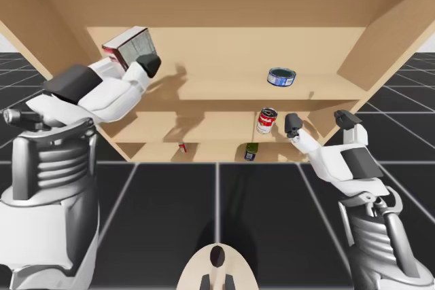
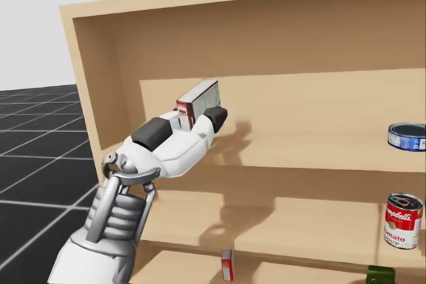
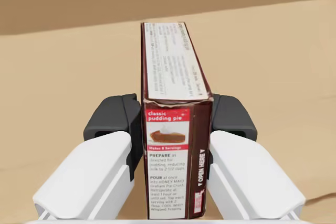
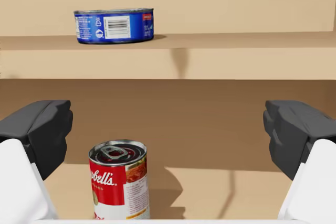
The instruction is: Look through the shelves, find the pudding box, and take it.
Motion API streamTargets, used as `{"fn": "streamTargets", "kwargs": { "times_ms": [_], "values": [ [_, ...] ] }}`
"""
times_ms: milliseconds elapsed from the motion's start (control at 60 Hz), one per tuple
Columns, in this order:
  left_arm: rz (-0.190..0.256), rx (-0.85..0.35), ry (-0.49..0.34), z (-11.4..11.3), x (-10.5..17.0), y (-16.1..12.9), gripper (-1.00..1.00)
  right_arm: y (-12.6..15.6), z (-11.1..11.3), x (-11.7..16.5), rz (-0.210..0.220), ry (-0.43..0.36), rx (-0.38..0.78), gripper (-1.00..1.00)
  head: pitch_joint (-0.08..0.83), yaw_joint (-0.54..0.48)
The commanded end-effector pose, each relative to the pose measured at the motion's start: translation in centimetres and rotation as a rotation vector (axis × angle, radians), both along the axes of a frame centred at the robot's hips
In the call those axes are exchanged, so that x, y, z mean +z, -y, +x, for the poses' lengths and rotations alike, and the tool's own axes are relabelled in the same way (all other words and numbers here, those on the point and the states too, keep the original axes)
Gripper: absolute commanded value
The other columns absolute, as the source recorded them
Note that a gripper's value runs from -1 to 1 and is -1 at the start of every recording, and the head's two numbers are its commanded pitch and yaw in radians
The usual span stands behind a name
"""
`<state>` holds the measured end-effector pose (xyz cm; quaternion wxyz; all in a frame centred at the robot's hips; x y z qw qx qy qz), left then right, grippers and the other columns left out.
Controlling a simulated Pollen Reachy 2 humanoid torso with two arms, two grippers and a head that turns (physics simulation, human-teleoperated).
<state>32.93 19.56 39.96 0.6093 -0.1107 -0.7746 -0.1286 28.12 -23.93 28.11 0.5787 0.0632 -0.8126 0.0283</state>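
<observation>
Wooden shelves [image 1: 224, 86] behind, pudding box [image 3: 173, 129] on edge, long axis straight ahead, tight between left fingers [image 3: 113, 124]; right fingers [image 4: 37, 129] apart.

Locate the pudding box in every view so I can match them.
High view: pudding box at upper left, held in my left gripper.
Head view: box left of middle, in the same gripper.
Left wrist view: box upright between both fingers, which touch it.
Right wrist view: faces the flat blue can instead.
Shared landmark: that blue can, right of the box in high and head views.
</observation>
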Motion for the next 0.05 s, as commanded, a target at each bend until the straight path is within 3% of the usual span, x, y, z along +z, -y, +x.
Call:
{"fn": "streamTargets", "kwargs": {
  "times_ms": [17, 50],
  "values": [
    [0.019, 0.062, -0.040, -5.4, -0.4, -1.7, 1.00, 0.1, -0.1, 0.0, 0.013, -0.004, 0.021, -1.00, 0.159, 0.27],
    [0.029, 0.070, -0.026, -6.8, -0.5, -1.9, 1.00, 0.1, -0.1, -0.1, 0.010, -0.004, 0.026, -1.00, 0.161, 0.27]
  ]
}}
